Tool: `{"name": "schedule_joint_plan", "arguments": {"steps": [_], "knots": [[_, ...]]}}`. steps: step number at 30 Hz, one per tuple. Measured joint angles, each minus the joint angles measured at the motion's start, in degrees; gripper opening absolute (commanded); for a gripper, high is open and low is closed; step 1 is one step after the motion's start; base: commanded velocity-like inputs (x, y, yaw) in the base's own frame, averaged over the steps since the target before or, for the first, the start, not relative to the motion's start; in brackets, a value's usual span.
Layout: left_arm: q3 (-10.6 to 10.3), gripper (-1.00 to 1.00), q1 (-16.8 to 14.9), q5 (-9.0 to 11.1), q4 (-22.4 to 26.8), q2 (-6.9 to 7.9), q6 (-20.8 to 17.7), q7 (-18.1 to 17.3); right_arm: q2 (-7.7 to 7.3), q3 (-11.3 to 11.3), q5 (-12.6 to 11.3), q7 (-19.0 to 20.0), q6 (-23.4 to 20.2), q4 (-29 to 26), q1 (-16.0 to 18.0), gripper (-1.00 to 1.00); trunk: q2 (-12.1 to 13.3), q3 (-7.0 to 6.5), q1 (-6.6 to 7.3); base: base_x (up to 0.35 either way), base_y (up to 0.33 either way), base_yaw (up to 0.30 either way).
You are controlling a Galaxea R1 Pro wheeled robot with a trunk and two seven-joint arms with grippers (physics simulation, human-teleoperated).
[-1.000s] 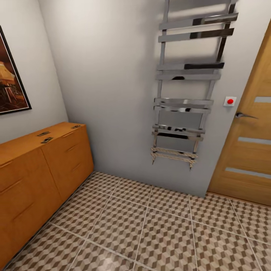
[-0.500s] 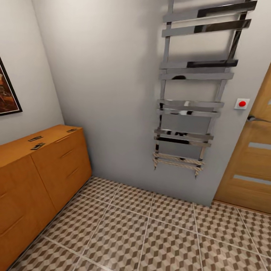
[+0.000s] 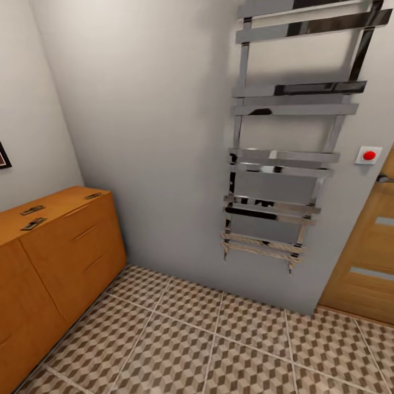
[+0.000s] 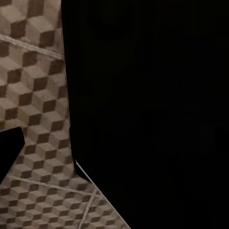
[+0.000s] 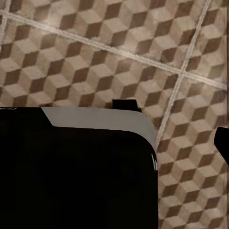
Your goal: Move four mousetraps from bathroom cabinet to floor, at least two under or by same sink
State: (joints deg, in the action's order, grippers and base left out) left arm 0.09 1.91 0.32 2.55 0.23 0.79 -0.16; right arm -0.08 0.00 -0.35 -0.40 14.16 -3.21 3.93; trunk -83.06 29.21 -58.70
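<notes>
Mousetraps: three small dark slabs lie flat on top of the cabinet (image 3: 60, 246), at the left of my head view. Two sit close together toward the near end, one (image 3: 33, 209) just behind the other (image 3: 34, 223); the third (image 3: 93, 195) lies well apart, near the far end by the wall corner. A fourth I cannot make out.

Cabinet is orange-brown wood with drawer fronts and bar handles, and stands against the left wall, its far end meeting the grey back wall.

Bathroom floor (image 3: 219, 350), cube-patterned tiles with pale grout, spreads across the lower part of my head view and runs up to the cabinet's base.

Chrome towel rail (image 3: 284, 164) hangs on the back wall; a white switch with a red button (image 3: 369, 155) sits just beside it, near a wooden door (image 3: 372, 262) at the right edge. A picture-frame corner (image 3: 3, 158) shows on the left wall.

Both wrist views look down on floor tiles past large black shapes. Left gripper, right gripper: I cannot tell whether either is spread or closed.
</notes>
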Motion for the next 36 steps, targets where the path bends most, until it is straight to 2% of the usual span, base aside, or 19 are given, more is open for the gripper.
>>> {"name": "schedule_joint_plan", "arguments": {"steps": [21,36], "knots": [[0.0,1.0,0.0,0.0,0.0,-0.05,0.0,0.0,-0.13,0.0,-0.1,-0.1,0.1,0.0,0.0,1.0,0.0,0.0,0.0,0.308,-0.177,0.25],[0.1,1.0,0.0,0.0,0.1,-0.15,0.0,0.0,0.01,0.0,-0.1,-0.1,0.1,0.1,0.0,1.0,0.0,0.0,-0.03,0.036,-0.025,0.288]]}}
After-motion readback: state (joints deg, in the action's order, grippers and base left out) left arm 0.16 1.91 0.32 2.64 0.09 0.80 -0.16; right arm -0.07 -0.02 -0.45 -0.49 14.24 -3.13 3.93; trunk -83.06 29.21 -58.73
